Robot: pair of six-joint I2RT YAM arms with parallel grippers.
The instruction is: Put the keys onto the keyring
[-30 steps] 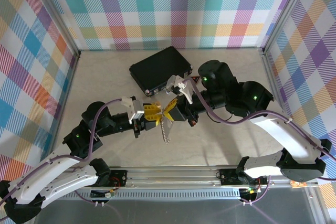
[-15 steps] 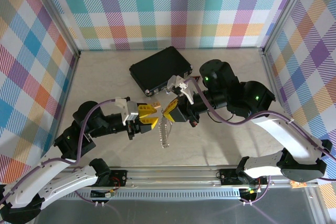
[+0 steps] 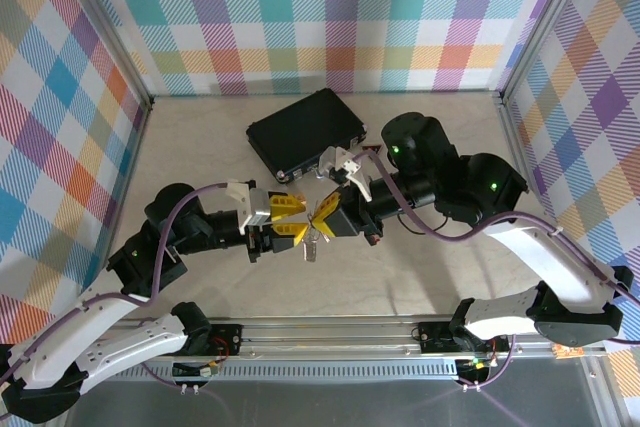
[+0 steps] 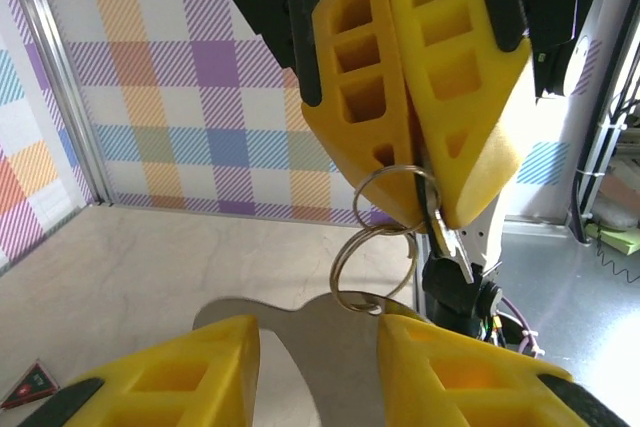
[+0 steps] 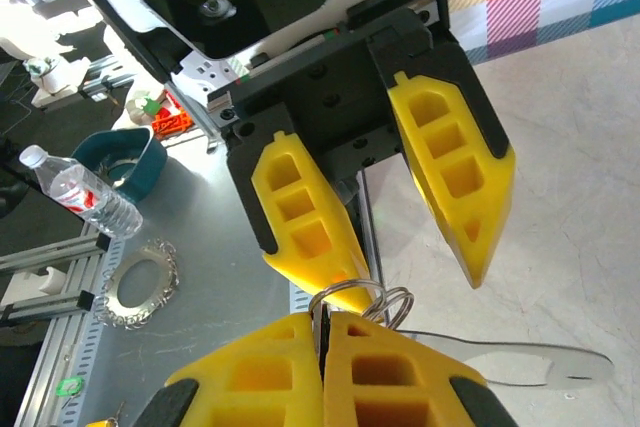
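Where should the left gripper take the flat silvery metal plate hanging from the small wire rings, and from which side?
Probably the broad body of the flat silvery metal plate, just below the small wire rings, approached from the left arm's side: it lies between the open left fingers, while the right gripper is shut on the rings above.

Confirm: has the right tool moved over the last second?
Yes, slightly: in the top view the right tool now sits a little farther from the black case.

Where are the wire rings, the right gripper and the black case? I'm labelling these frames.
wire rings [image 4: 358, 304], left wrist view, lower ring's bottom edge.
right gripper [image 5: 322, 327], right wrist view, where closed fingertips meet.
black case [image 3: 300, 132], top external view, lid centre.
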